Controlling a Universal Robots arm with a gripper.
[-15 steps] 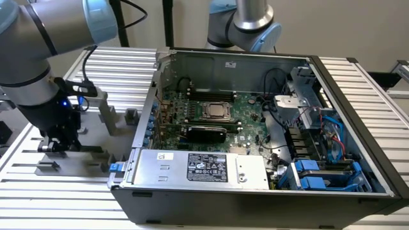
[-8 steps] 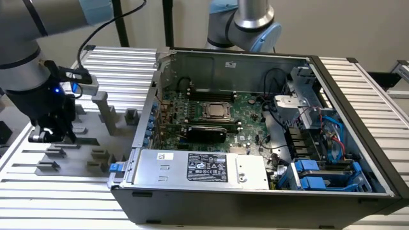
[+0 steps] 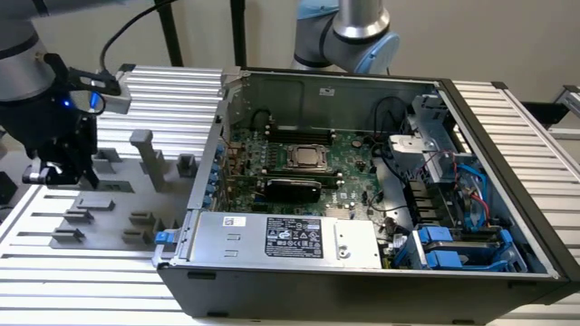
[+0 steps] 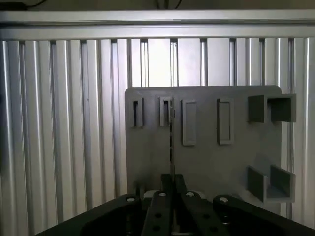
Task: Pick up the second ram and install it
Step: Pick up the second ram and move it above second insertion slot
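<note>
My gripper hangs over the grey fixture plate at the exterior view's left, outside the computer case. In the wrist view the black fingers are drawn together on a thin stick seen edge-on, the second ram. It runs straight out from the fingertips over the plate's slotted holders. In the exterior view the gripper body hides the ram. The black memory slots lie on the green motherboard just beyond the silver processor.
The open black computer case fills the middle and the exterior view's right, with its power supply along the near side and cables and blue drive bays at the right. Ribbed aluminium tabletop surrounds it. A second arm stands behind the case.
</note>
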